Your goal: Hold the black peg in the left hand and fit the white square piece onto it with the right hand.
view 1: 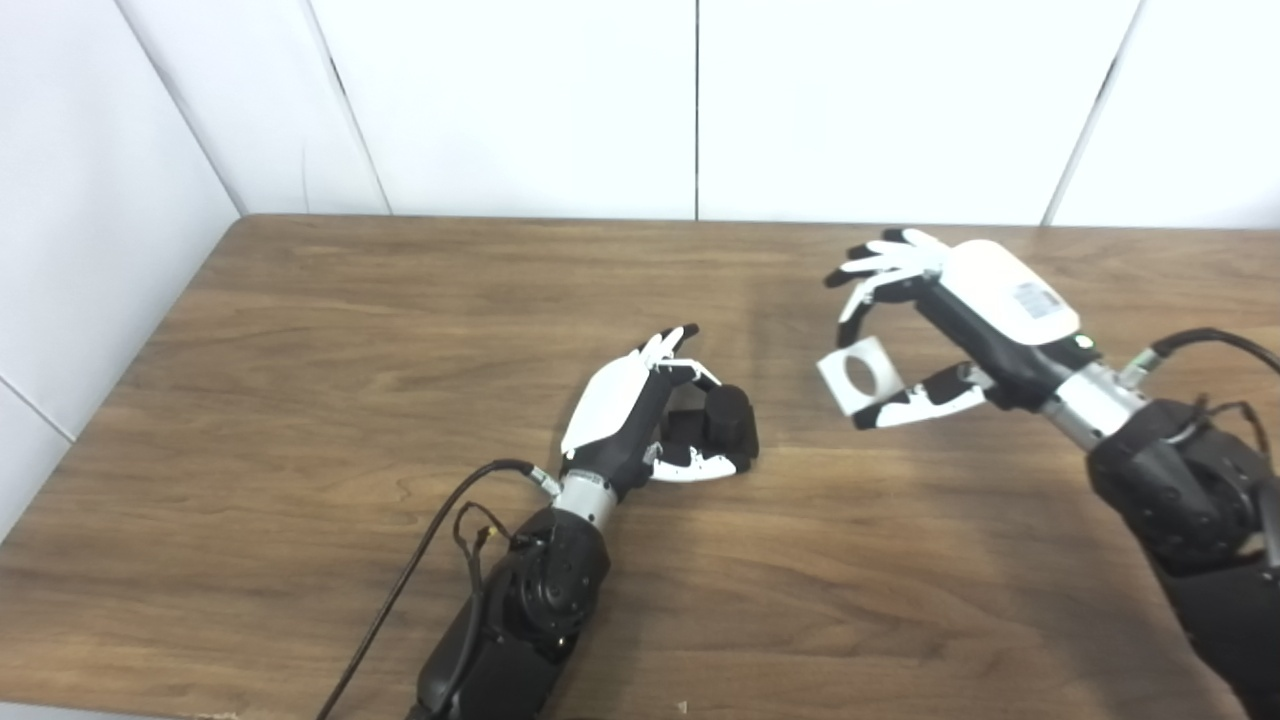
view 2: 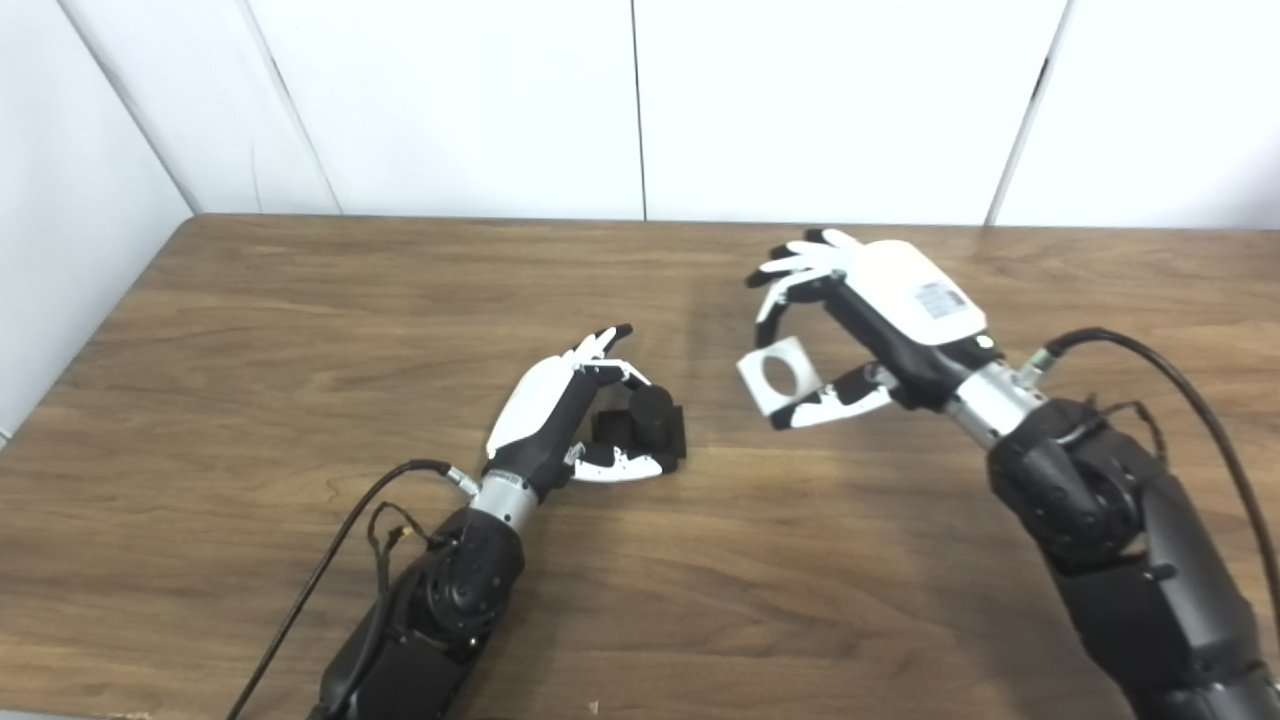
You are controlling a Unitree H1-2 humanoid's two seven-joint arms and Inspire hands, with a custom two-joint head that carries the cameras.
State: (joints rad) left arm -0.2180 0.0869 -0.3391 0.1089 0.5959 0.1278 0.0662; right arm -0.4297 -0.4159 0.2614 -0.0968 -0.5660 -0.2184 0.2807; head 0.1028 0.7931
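The black peg (view 1: 724, 417) stands on the wooden table (view 1: 400, 330) near its middle, on a dark square base. My left hand (view 1: 628, 408) is closed around it, fingers on the far side and thumb on the near side; the peg also shows in the right eye view (view 2: 652, 407). My right hand (view 1: 965, 312) is raised to the right of the peg and pinches the white square piece (view 1: 834, 381) between thumb and fingers. The piece has a round hole, is tilted, and hangs clear of the peg, a short way to its right.
White wall panels (view 1: 520, 100) close off the table's back and left sides. A black cable (view 1: 420, 560) runs along my left forearm, and another cable (view 2: 1180, 390) loops off my right wrist. Bare wood lies between the two hands.
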